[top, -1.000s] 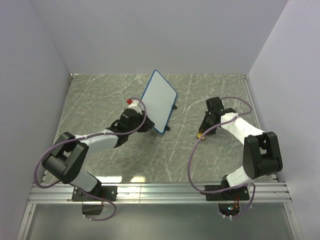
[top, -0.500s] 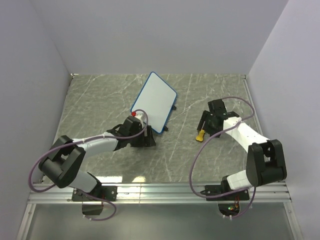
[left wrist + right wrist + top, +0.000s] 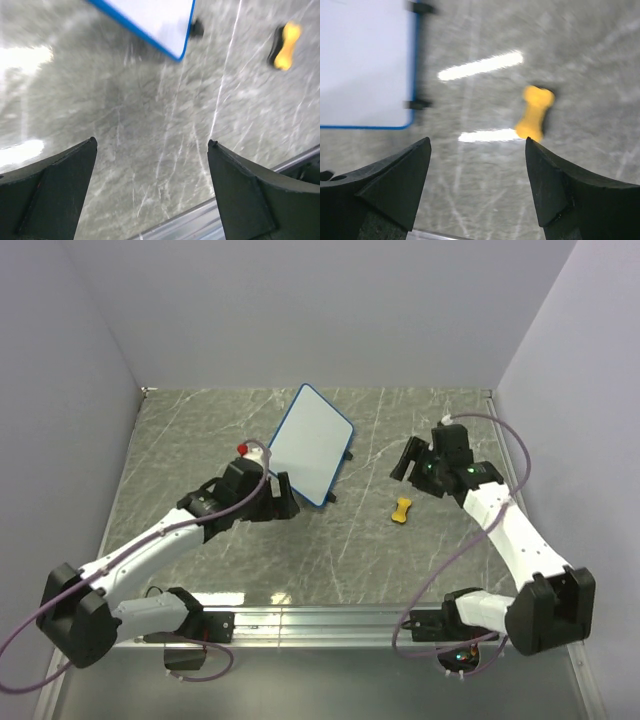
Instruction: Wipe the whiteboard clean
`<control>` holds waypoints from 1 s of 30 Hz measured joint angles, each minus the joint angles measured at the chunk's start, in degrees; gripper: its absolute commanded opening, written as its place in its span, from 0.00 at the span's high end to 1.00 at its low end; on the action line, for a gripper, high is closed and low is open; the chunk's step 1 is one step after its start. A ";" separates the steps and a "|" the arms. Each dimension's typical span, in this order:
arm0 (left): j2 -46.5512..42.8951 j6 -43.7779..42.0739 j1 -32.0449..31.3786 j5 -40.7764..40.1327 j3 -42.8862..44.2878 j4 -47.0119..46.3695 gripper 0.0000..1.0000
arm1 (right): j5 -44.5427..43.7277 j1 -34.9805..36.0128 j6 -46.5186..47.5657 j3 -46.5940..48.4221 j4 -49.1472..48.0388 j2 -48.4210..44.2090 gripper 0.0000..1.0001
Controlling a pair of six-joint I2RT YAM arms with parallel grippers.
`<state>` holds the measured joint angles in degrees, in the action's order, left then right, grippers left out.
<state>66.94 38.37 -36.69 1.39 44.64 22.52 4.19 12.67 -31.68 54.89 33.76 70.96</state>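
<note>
L jaws: spread wide, nothing held. Both black fingers point(image 3: 50, 200) sit at the lower corners of the L wrist view, w/ bare grey marble-pattern tabletop point(image 3: 150, 150) between them. Small rectangular whiteboard point(image 3: 150, 17) (white face, thin blue rounded-corner frame) is ahead of L jaws, toward their left-finger side, apart from both tips. Only its near corner + one small black foot point(image 3: 196, 27) show in that view. In the top view the whiteboard point(image 3: 312, 443) is just beyond L jaws and well across from R jaws; visible face plain white. Flat or tilted: can't tell.

R jaws: also wide open, empty, w/ only tabletop showing between them. Whiteboard point(image 3: 365, 65) is ahead + off past their left finger, w/ two black feet on the edge facing the jaws. Small yellow bone-shaped piece point(image 3: 534, 112) lies on the tabletop ahead, toward the right-finger side, clear of the tips. From L jaws it is far ahead-right. Both wrist views blurred.
</note>
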 measured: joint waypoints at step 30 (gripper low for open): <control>-18.93 -6.05 0.00 -40.33 14.47 3.48 0.01 | 11.78 5.90 1.11 -4.72 -1.09 -37.79 0.00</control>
<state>48.01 32.32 -36.69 -38.94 59.11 26.00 15.97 18.57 -30.57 50.17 32.67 33.17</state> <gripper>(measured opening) 0.994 0.996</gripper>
